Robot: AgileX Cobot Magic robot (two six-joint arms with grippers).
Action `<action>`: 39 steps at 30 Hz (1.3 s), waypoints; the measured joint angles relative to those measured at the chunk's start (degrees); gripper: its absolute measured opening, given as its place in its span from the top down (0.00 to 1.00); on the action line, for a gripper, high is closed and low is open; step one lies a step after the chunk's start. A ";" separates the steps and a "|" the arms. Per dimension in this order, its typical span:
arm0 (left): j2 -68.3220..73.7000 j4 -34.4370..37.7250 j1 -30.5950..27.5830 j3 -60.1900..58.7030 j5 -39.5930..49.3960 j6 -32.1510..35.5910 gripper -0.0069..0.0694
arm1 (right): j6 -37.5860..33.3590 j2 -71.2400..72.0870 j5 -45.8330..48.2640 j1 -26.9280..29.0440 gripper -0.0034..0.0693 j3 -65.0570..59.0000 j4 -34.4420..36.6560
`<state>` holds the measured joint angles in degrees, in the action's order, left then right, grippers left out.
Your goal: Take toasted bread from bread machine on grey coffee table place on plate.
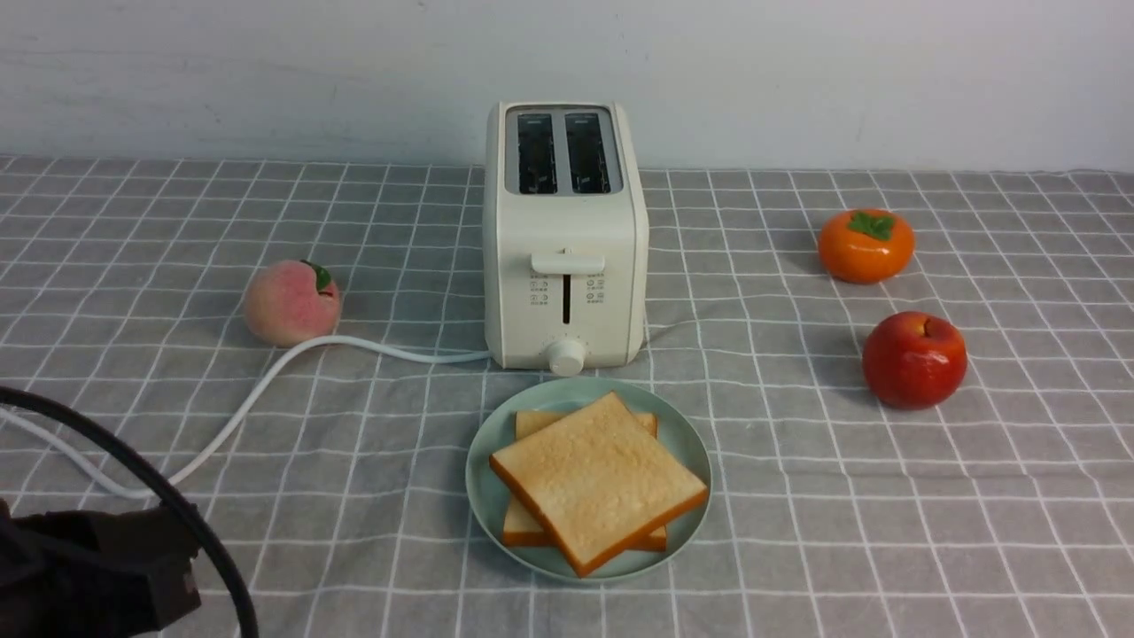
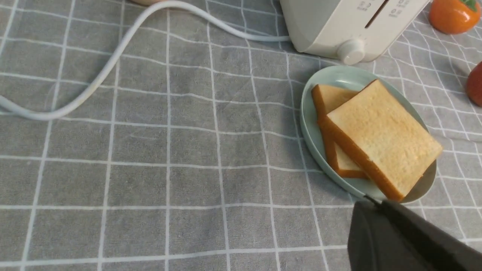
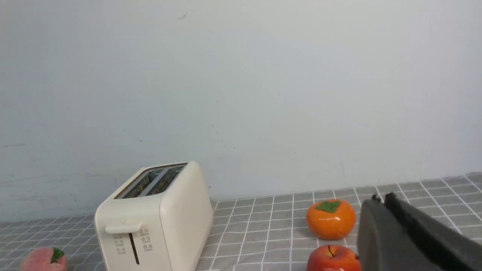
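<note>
Two slices of toasted bread lie stacked on the mint-green plate, the top slice skewed over the lower one. The plate stands on the grey coffee table just in front of the cream bread machine, whose two slots show no bread. The left wrist view shows the same bread and plate. My left gripper hangs shut and holds nothing, near the plate's rim in that view. My right gripper is shut with nothing in it, raised beside the fruit on the right.
A peach lies left of the bread machine, with the white cord trailing toward the front left. A persimmon and a red apple sit to the right. My left arm's dark body fills the front-left corner.
</note>
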<state>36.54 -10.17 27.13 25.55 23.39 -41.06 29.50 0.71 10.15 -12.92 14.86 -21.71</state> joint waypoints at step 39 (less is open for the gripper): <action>-37.11 8.54 -24.13 -27.33 -1.68 17.99 0.89 | 0.20 0.00 -1.84 0.00 0.90 -8.91 -2.98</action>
<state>-0.57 -1.63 3.00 -1.78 21.71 -23.07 29.70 0.71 8.30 -12.92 5.95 -24.69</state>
